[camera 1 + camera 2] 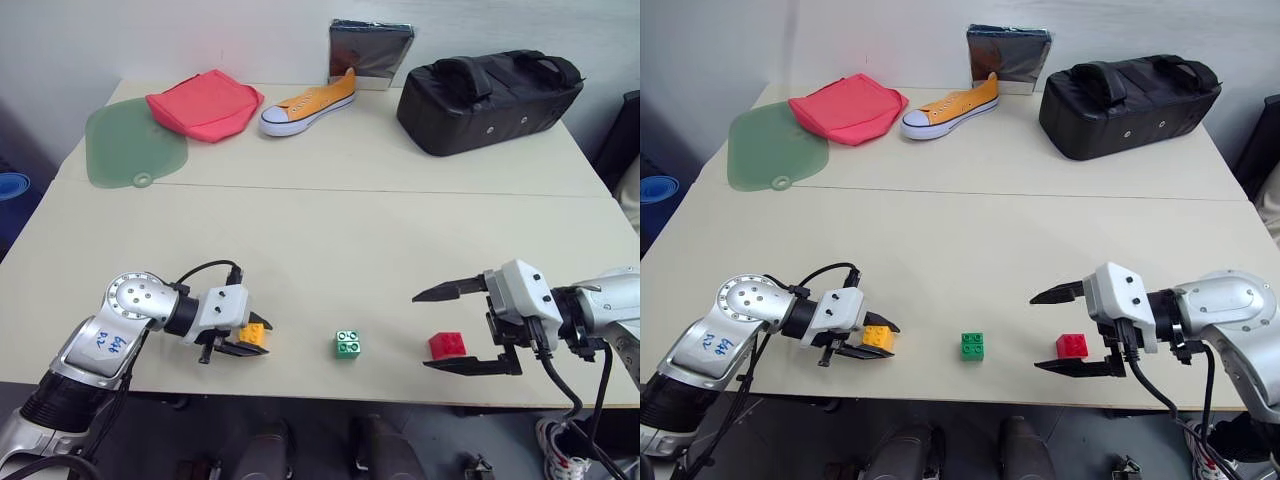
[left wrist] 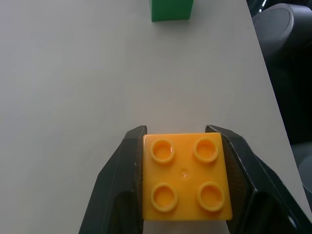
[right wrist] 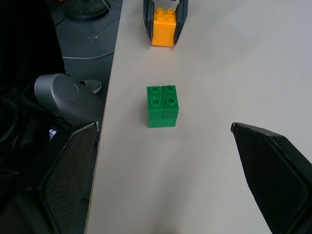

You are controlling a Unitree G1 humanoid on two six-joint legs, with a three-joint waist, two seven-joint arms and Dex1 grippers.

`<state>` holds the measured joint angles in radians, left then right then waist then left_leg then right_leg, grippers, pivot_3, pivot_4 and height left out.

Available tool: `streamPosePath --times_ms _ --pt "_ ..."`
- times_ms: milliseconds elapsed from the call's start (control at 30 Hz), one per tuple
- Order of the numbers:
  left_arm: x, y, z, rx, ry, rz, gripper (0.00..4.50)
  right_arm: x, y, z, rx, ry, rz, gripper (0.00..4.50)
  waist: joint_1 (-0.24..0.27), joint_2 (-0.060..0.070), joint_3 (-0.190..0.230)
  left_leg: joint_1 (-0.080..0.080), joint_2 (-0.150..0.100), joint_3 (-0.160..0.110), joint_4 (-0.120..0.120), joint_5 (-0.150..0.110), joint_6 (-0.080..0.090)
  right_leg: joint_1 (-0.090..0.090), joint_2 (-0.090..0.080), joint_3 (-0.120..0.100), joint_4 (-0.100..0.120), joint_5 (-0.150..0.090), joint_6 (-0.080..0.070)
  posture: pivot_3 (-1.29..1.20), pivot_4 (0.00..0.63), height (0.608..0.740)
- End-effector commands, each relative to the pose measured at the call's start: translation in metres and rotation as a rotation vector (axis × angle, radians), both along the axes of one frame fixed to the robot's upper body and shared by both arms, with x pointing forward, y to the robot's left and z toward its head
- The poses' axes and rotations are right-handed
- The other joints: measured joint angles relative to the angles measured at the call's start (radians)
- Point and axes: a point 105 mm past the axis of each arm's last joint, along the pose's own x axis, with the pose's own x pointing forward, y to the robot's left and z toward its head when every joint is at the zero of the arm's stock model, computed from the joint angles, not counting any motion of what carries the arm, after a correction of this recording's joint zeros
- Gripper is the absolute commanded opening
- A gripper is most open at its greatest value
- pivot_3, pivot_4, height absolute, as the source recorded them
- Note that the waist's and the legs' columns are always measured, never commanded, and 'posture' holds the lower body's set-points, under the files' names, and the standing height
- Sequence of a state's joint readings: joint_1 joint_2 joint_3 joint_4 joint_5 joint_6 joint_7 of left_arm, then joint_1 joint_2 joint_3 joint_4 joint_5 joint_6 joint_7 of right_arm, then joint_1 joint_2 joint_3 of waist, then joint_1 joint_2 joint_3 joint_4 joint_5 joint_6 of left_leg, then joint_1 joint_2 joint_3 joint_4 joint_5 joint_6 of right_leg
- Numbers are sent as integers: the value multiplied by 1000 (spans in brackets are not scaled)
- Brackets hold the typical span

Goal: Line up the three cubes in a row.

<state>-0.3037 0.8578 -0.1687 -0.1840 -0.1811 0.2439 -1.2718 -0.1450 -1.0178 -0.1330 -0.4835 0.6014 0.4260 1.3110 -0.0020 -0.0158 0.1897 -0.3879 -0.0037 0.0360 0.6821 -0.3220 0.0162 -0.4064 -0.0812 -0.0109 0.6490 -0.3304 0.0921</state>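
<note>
Near the table's front edge, the yellow-orange cube (image 1: pixel 254 334) sits studs-up between the fingers of my left gripper (image 1: pixel 248 341), which is shut on it; the left wrist view shows both black fingers (image 2: pixel 122 180) pressed against the cube's (image 2: pixel 185 176) sides. To its right, the green cube (image 1: pixel 347 344) stands free on the table. Further right, the red cube (image 1: pixel 446 345) rests on the table between the wide-spread fingers of my open right gripper (image 1: pixel 420 331), touching neither. The right wrist view looks past the green cube (image 3: pixel 162 106) to the held yellow-orange one (image 3: pixel 163 24).
At the back of the table (image 1: pixel 330 230) lie a green mat (image 1: pixel 132 145), a red cloth (image 1: pixel 205 103), an orange shoe (image 1: pixel 308 103), a silvery pouch (image 1: pixel 370 50) and a black bag (image 1: pixel 488 88). The cubes lie close to the front edge.
</note>
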Motion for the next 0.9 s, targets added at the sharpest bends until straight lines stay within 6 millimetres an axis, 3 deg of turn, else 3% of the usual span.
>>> streamPosePath --times_ms 33,233,367,533,667,767,900 --pt "0 -1 3 6 -23 -7 1537 -3 1 5 -13 -43 23 4500 0 0 0 0 0 0 0 0 0 0 0 0 0 0 0 0 150 740" --pt "-1 1 5 -21 -11 -7 3383 -2 -3 5 -19 -47 5 4500 0 0 0 0 0 0 0 0 0 0 0 0 0 0 0 0 150 740" --pt "-5 12 28 -112 7 42 4391 -2 -21 2 -20 -39 -68 4500 0 0 0 0 0 0 0 0 0 0 0 0 0 0 0 0 150 740" --pt "-14 47 61 -167 49 144 4391 -10 -77 -2 -45 -11 -256 4500 3 0 0 -1 1 -1 -2 0 0 0 0 -1 -2 0 0 0 150 740" --pt "-12 79 69 -101 45 221 4391 -25 -112 -8 -54 41 -350 4500 -1 0 0 9 0 -1 -4 -4 5 13 0 -2 -7 0 0 0 150 740" --pt "-11 96 76 -74 22 274 4391 -35 -129 -10 -59 75 -393 4500 -2 0 0 23 0 0 -16 -5 6 23 -1 -1 -14 0 -1 0 150 740" --pt "-11 103 79 -68 10 294 4391 -38 -133 -14 -49 91 -414 4500 -7 1 0 23 1 -1 -19 -5 4 20 -1 -2 -14 -2 -3 0 150 740"
